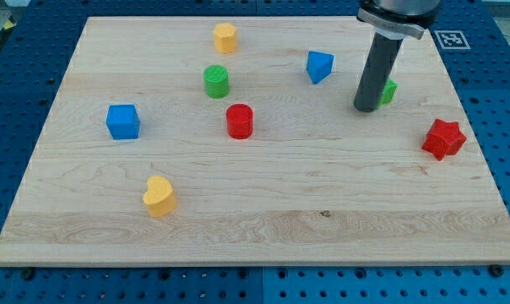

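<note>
Pale wooden counter [280,186] over blue pegboard. Stood my tip [366,109] just left of a green block [391,91], half hidden behind the rod; could not tell whether touching. Saw a blue wedge [319,66] toward the view's upper left, a red star [443,138] toward its lower right. Carried no pincer.

Pale wooden counter [263,211] carries blue cube [122,122], yellow heart [160,196], red cylinder [240,121], green cylinder [216,81], red star [443,138].
</note>
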### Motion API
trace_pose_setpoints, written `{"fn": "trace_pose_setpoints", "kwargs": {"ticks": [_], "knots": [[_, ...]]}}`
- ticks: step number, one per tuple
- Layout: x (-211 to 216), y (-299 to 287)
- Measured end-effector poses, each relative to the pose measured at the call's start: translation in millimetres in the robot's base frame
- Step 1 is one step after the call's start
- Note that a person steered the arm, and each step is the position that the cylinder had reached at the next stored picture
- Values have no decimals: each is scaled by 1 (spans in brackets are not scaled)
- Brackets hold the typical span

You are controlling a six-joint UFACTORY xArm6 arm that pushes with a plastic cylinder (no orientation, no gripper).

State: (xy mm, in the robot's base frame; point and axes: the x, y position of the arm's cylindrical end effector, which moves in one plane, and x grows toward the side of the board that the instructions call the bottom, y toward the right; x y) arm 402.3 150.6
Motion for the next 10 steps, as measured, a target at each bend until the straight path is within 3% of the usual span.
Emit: {"fn": "trace_pose_setpoints", "kwargs": {"ticks": [2,3,6,9,10], "knots": [[-16,16],[-16,59],[-35,11],[-67,25],[-67,75]]}}
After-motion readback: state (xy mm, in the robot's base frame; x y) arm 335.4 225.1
